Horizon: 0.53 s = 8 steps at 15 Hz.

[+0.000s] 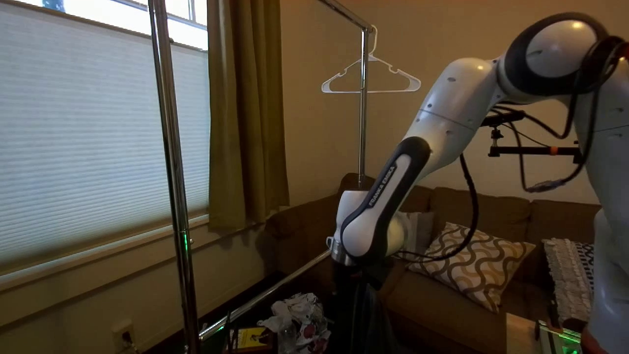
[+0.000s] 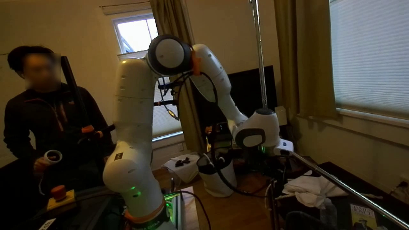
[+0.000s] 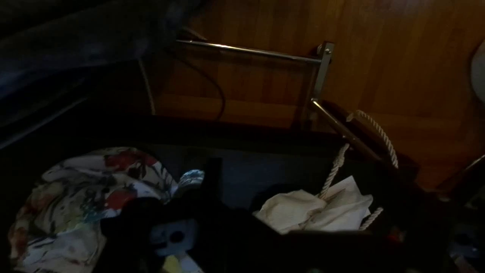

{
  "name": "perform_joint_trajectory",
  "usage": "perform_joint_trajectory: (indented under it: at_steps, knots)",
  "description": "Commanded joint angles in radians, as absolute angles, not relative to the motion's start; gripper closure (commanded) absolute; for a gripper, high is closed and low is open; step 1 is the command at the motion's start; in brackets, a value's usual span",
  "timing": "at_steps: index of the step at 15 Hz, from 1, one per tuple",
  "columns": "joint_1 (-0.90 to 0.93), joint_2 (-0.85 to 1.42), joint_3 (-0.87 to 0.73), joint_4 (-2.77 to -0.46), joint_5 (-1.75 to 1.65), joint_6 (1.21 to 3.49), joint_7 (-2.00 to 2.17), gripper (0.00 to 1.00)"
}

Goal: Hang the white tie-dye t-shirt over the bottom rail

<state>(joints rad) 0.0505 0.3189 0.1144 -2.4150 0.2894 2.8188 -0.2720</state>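
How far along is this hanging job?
Approach still under way: the tool is low, seemingly near the bottom rail. In hand: unclear; dark cloth hangs beneath the tool, grip lost in shadow. Left: apparently the hanging; no white shirt shows over the visible rail.

An olive curtain (image 1: 249,115) hangs beside a pale window shade (image 1: 98,137).

The arm (image 2: 134,95) bends at an elbow (image 2: 170,54) well above the hand (image 1: 351,290); from there the forearm (image 1: 447,108) slants down to the wrist (image 1: 361,231), just over the hand, which points downward.
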Motion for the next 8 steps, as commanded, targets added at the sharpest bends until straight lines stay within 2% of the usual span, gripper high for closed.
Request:
perform_joint_trajectory:
  at_steps: [1,8]
  knots:
    - [-0.061,0.582,0.242,-2.250,0.355,2.869,-0.327,0.00]
    - [-0.161,1.031,0.318,-1.931,0.284,2.714,-0.320,0.00]
